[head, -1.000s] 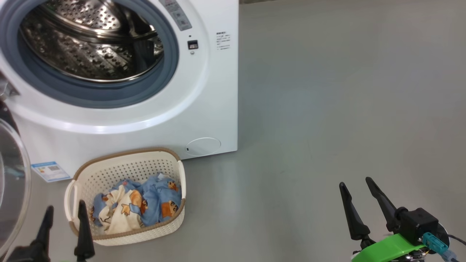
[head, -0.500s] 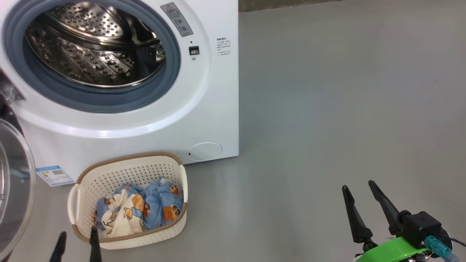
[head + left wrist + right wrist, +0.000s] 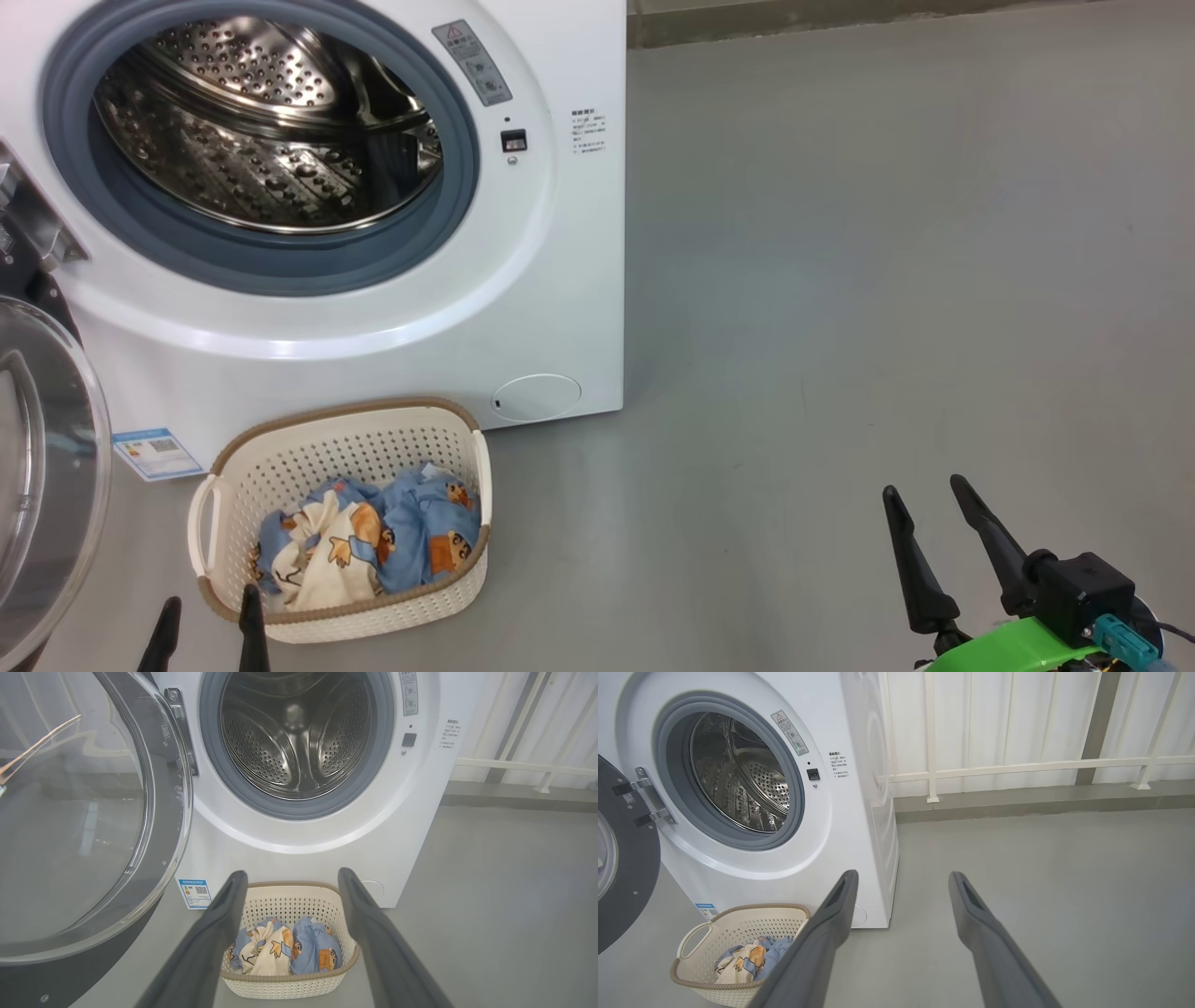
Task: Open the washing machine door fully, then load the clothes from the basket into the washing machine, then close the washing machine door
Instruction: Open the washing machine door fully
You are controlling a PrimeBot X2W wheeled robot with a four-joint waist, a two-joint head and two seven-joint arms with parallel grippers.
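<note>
The clothes point(image 3: 373, 551) are being framed just beyond the nearer left gripper point(image 3: 210, 599); it and the right gripper point(image 3: 922, 485) are being held open.

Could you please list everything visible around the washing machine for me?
washing machine: one, white, at left.
washing machine door: one, black-rimmed glass, swung open at far left.
basket: one, cream with brown rim, in front of the machine.
clothes: one bundle, blue and cream, inside the basket.
label: one, blue, low on the machine's front.
floor: one, grey, all around.
railing: one, white, along the back wall.
left gripper: one, dark, jaws apart, near the basket.
right gripper: one, dark, jaws apart, over the floor at right.
</note>
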